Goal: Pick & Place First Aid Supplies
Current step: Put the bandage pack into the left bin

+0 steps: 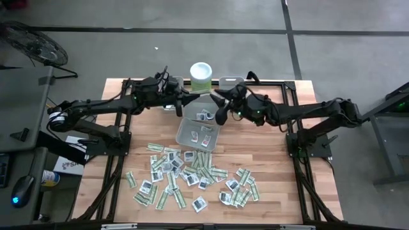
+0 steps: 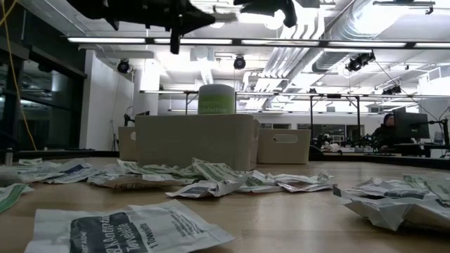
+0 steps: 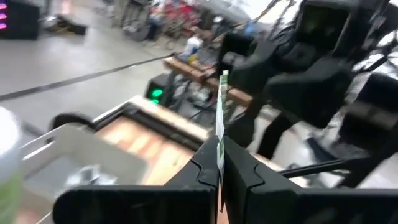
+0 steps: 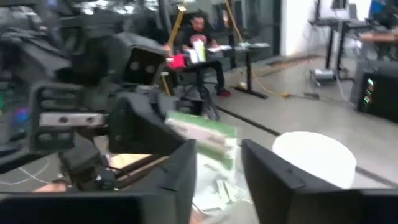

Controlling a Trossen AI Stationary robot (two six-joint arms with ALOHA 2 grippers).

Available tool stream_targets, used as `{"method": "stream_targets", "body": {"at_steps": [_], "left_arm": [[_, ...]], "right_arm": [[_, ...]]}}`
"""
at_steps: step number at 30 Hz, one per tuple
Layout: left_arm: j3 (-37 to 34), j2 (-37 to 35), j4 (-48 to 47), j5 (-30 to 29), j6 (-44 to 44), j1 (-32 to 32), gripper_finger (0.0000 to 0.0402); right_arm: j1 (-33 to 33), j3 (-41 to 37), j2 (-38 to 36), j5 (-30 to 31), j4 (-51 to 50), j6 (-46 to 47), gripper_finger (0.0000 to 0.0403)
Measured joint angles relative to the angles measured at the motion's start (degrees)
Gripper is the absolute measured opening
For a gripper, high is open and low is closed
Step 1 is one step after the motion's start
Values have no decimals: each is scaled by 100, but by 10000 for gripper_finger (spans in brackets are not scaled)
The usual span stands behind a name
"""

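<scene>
A narrow green-white strip packet (image 3: 220,112) of the first aid supplies hangs in the air over the grey bin (image 1: 197,133), with my left gripper (image 3: 219,169) shut on it. My right gripper (image 4: 217,171) faces it from the table's right, open, one finger on either side of the packet's other end (image 4: 204,134). I cannot tell whether it touches the packet. In the high view the two grippers (image 1: 193,99) (image 1: 215,97) meet above the bin's far end. Many more packets (image 1: 192,176) lie loose on the wooden table. My left gripper pinches the strip packet's near end (image 3: 219,152) between its two fingers. The fingers point level, coming from the table's left. The packet stands edge-on between them, sticks straight out past the fingertips toward the right gripper, and is lifted clear of bin and table.
The grey bin holds a few packets (image 1: 203,137). A pale green canister with a white lid (image 1: 201,73) and a second bin (image 1: 231,82) stand at the table's far edge. The scattered packets cover the table's near half; a person sits in the room beyond (image 4: 198,34).
</scene>
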Motion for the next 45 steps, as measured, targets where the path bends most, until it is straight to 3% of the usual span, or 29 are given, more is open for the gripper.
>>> {"method": "stream_targets", "body": {"at_steps": [8, 14, 20, 24, 36, 45], "left_arm": [[0, -396, -1727, -960, -42, 616, 1], [2, -679, -3245, -1647, -82, 1058, 0], [2, -562, -4305, -1798, -211, 1407, 0], [-4, -294, -4554, -1455, -206, 1688, 0], [-2, 801, -4587, 698, 55, 2817, 0], [-2, 1014, -4618, 1087, 339, 3227, 27]], "right_arm": [[-221, 0, -501, 392, -1066, 391, 214], [-235, 0, -662, 638, -1476, 401, 221], [-235, -2, -665, 838, -1541, 503, 220], [-235, -2, -665, 1083, -1641, 502, 220], [-347, -2, -662, 1076, -1969, 939, 220], [-346, -2, -662, 1054, -2663, 1732, 220]]}}
